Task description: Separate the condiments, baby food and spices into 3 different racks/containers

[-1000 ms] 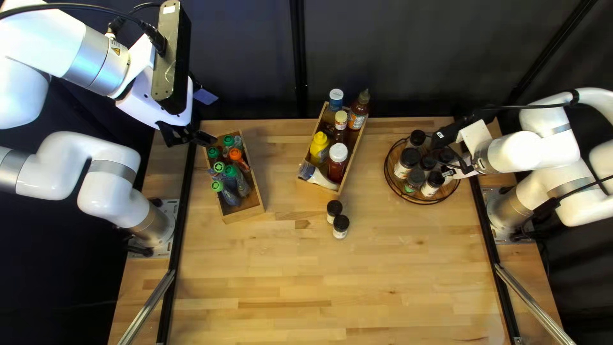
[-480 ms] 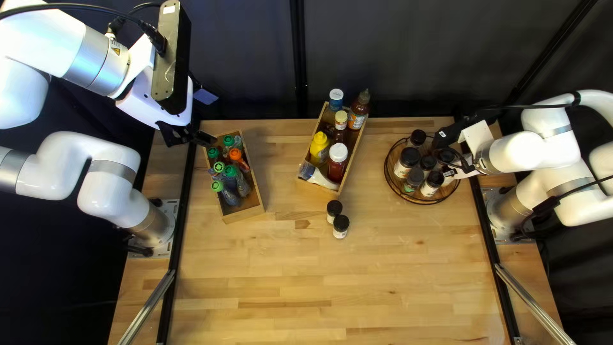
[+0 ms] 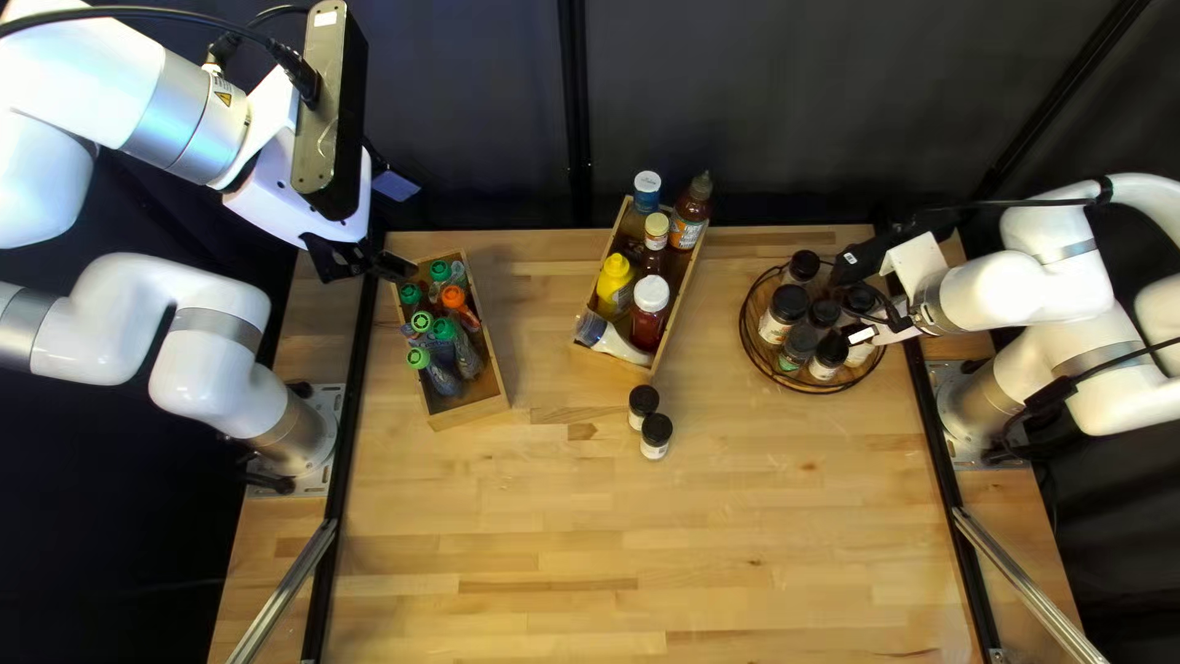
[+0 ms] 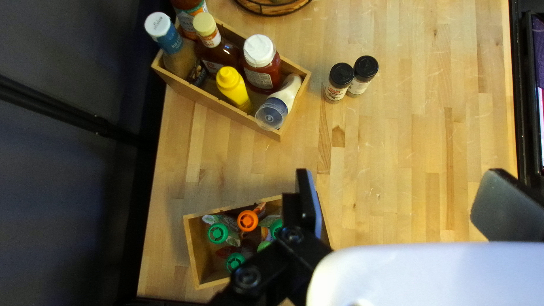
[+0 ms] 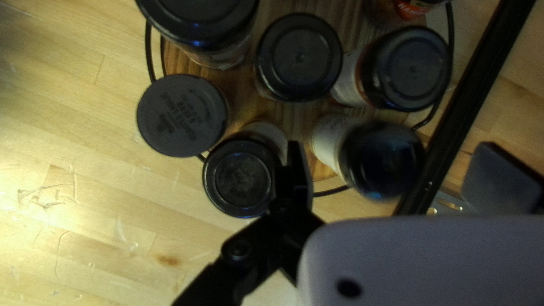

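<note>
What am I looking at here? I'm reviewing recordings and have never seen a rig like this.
Two robot arms share one table. The top left view looks down from above the table's near edge; each wrist view looks along that arm's gripper.

On the table, an angled wooden box holds capped pouches, probably the baby food. Another wooden box holds condiments such as a yellow bottle. A round rack carries dark-capped jars, and two more jars stand outside it.

Nothing is held: the left gripper is open, and the right gripper is open over the rack, its fingers apart.
</note>
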You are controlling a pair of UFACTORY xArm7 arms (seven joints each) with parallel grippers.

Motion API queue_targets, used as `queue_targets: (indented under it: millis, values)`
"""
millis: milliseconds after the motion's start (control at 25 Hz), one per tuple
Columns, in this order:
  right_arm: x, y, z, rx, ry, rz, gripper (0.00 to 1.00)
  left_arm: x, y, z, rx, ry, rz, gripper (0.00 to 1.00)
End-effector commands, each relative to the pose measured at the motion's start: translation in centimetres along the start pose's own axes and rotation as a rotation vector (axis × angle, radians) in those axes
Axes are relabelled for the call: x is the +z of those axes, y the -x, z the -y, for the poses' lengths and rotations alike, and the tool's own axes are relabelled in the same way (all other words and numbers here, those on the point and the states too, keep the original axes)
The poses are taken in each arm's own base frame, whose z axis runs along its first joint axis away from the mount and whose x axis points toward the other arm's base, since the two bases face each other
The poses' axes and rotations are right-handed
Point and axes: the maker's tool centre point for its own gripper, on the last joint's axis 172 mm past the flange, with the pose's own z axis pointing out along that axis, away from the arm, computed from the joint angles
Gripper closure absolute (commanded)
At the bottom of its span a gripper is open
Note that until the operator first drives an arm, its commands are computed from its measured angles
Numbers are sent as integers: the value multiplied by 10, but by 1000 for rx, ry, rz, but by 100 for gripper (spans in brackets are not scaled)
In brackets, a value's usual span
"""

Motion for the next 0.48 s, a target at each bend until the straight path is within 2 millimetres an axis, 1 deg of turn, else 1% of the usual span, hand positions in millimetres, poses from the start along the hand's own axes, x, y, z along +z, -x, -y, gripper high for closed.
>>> queue_targets:
  millis: [40,120,160,240,280,320,440,480]
  values:
    - [-7,-2,2,-9,-1,-6,18,0,0,0,0,0,0,0]
    - [-11,-4,4,-15,-3,-8,17,0,0,0,0,0,0,0]
    - [-13,-4,4,-18,-4,-9,15,0,0,0,0,0,0,0]
    - [-19,-6,10,-31,-9,-9,3,0,0,0,0,0,0,0]
    - [-21,-6,14,-38,-12,-9,0,0,0,0,0,0,0,0]
    - [-25,-6,22,-57,-24,-6,0,0,0,0,0,0,0,0]
    - [-35,-3,58,-129,-89,8,0,0,0,0,0,0,0,0]
    - [-38,-3,67,-149,-109,12,0,0,0,0,0,0,0,0]
